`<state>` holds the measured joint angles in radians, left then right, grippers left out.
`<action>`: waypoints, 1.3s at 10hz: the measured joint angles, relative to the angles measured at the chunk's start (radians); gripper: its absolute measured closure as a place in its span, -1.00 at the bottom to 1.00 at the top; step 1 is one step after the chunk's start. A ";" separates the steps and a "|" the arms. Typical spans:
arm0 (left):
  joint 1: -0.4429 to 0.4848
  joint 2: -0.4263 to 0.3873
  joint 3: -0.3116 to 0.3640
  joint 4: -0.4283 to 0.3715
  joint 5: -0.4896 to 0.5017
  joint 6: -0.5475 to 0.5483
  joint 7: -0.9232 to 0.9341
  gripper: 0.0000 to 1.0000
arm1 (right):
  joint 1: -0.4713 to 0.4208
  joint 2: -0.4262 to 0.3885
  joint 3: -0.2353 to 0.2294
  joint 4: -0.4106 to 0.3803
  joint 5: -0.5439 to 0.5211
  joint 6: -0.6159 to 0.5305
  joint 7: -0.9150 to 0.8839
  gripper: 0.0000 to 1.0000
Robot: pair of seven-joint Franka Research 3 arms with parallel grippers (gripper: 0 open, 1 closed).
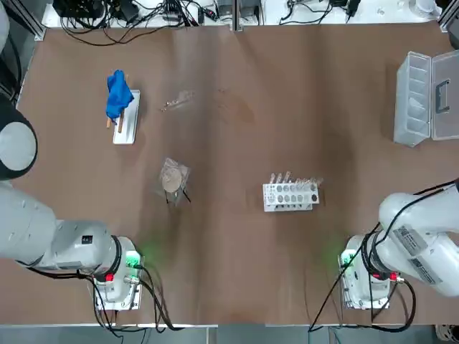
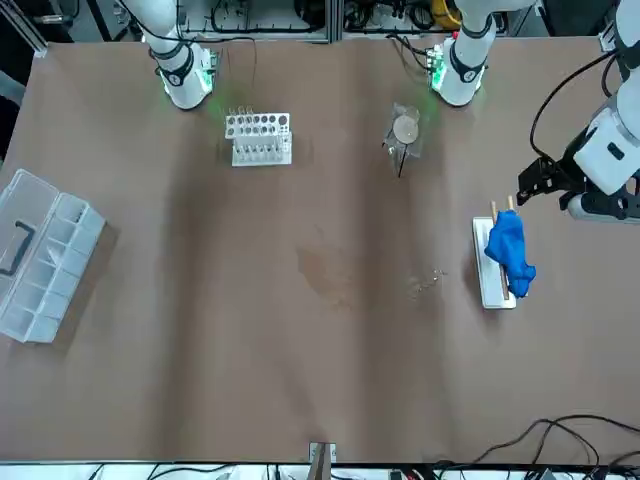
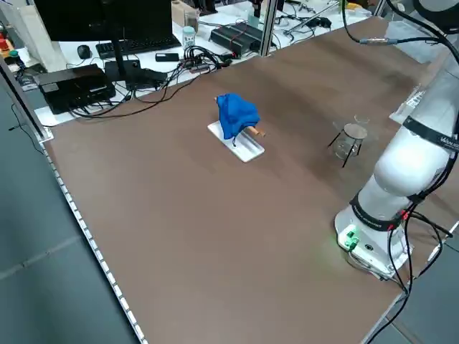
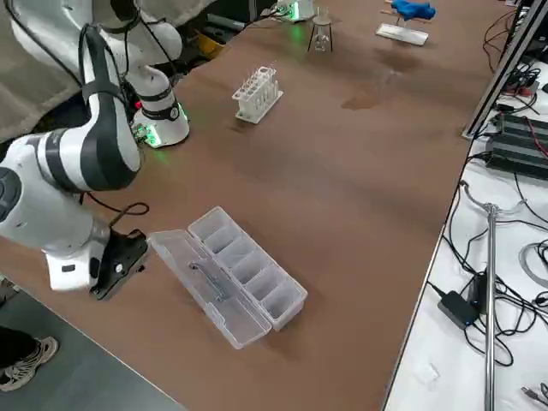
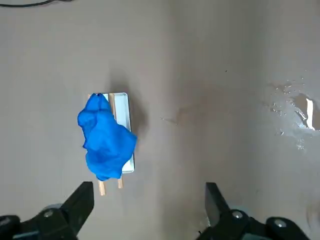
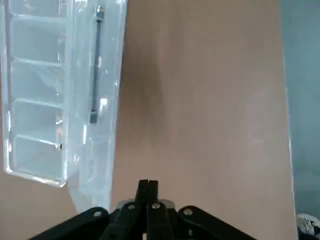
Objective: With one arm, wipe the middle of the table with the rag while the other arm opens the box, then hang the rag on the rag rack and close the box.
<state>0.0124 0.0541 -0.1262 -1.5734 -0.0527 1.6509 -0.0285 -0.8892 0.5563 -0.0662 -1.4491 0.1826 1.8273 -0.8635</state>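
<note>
blue rag [image 1: 117,93] is draped on the rag rack [image 1: 127,117], upper left; the box [image 1: 426,97], upper right, lies open. right gripper [image 6: 147,192], pinched together, should be eased against the lid.

Bright blue rag [image 1: 118,93], white rag rack [image 1: 128,119], brown table [image 1: 229,236].

A white test-tube rack [image 1: 290,196] stands near a round tan disc in clear wrapping [image 1: 172,179].
</note>
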 joint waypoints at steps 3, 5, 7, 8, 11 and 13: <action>0.000 0.000 0.000 -0.002 0.000 -0.002 0.000 -0.96 | -0.020 0.127 0.003 0.051 0.066 0.070 -0.086 0.96; 0.000 0.001 0.000 -0.004 0.000 -0.003 0.000 -0.96 | -0.019 0.140 0.015 0.059 0.120 0.072 -0.093 0.96; 0.000 0.001 0.000 -0.005 0.000 -0.003 0.000 -0.96 | -0.012 0.142 0.034 0.060 0.165 0.067 -0.094 0.95; 0.000 0.001 -0.001 -0.005 0.000 -0.003 0.000 -0.96 | -0.008 0.142 0.044 0.060 0.174 0.066 -0.098 0.94; 0.000 0.001 0.000 -0.005 0.000 -0.003 0.000 -0.96 | -0.004 0.141 0.074 0.080 0.180 0.052 -0.112 0.93; 0.000 0.001 0.000 -0.005 0.000 -0.003 0.000 -0.96 | -0.004 0.136 0.116 0.107 0.181 0.016 -0.113 0.92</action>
<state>0.0122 0.0553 -0.1267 -1.5784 -0.0527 1.6481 -0.0285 -0.8928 0.6923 0.0499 -1.3421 0.3636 1.8431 -0.9761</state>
